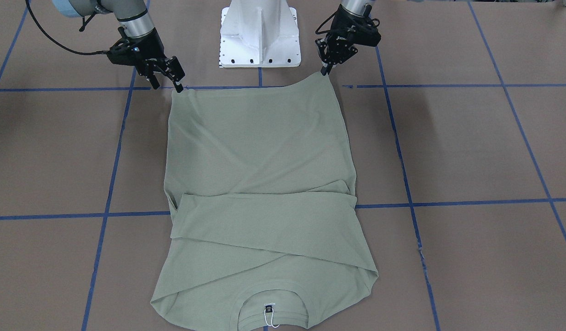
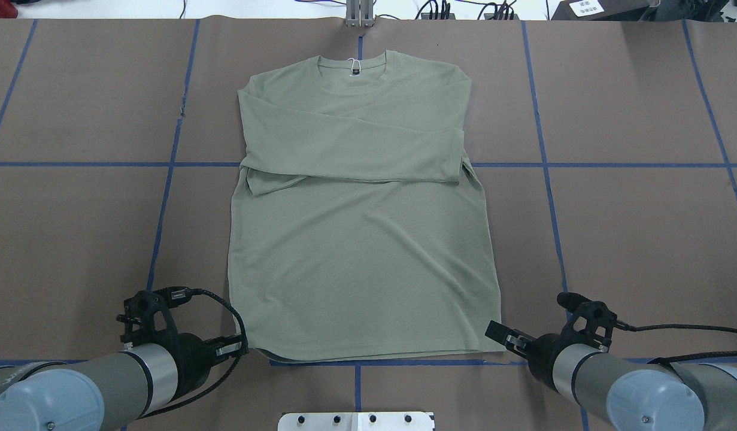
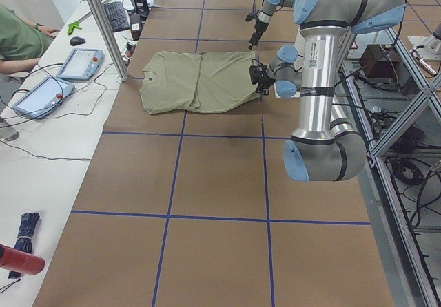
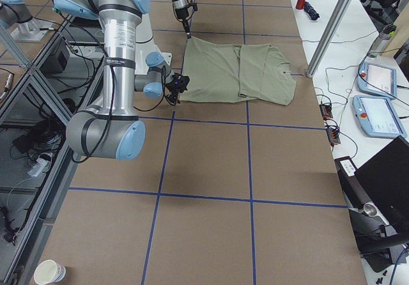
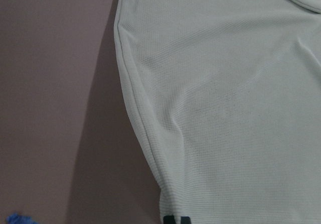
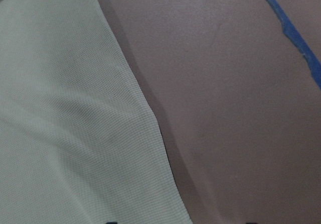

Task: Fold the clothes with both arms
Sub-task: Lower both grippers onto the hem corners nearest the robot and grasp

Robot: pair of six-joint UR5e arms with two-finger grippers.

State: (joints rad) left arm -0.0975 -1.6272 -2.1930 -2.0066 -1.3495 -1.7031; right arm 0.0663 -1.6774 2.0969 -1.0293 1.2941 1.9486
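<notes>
Shirt (image 2: 362, 239) lies flat mid-table (image 2: 631, 239), sleeves crossed over the chest. Its long axis runs from the hem at the robot's edge to the collar at the far edge. Left gripper (image 1: 325, 70) looks clenched on the hem's left corner. Right gripper (image 1: 168, 86) is spread, straddling the right corner, which it has not yet pinched. Black neck label (image 2: 355, 71) carries lettering too small to read.

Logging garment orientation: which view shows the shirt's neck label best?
Exterior front-facing: the neck label lies nearest that camera, unobstructed, inside the collar of the shirt. Overhead shows it as a small speck at the far collar; side views barely resolve it; wrist views show only hem fabric.
</notes>
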